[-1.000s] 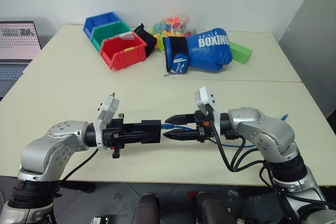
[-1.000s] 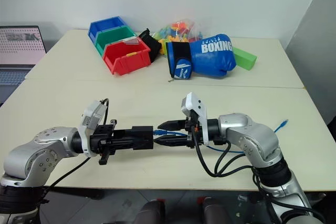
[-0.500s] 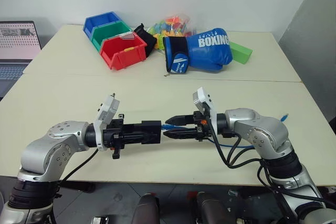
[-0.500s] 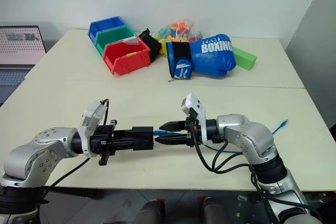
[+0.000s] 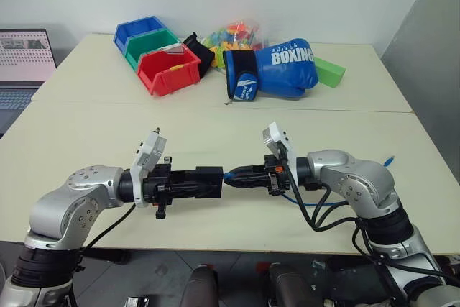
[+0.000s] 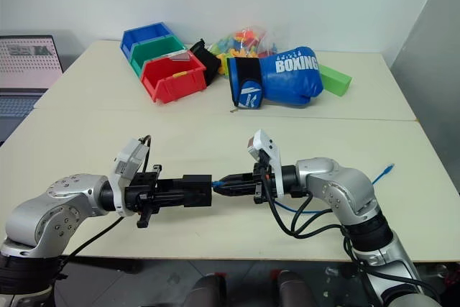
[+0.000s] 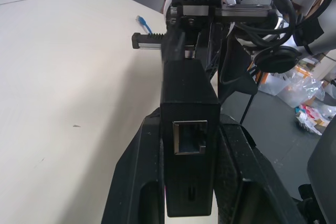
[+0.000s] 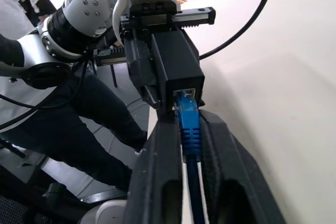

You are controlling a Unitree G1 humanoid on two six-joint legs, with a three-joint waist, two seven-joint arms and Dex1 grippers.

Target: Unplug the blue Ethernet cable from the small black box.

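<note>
Now left gripper [image 5: 205, 182] clamps the box [image 5: 208, 180], right gripper [image 5: 236, 176] pinches the cable [image 8: 188, 125] plug still seated; skewed pull could slip off or jam latch.

table [image 5: 86, 127] | bins [image 5: 158, 59] | boxing glove [image 5: 273, 68] | green block [image 5: 329, 71]

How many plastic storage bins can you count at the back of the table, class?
3, nested in a row at the far left of the table: the blue bin furthest back, the green bin in the middle, the red bin nearest. The bag of toys could hide others.
</note>
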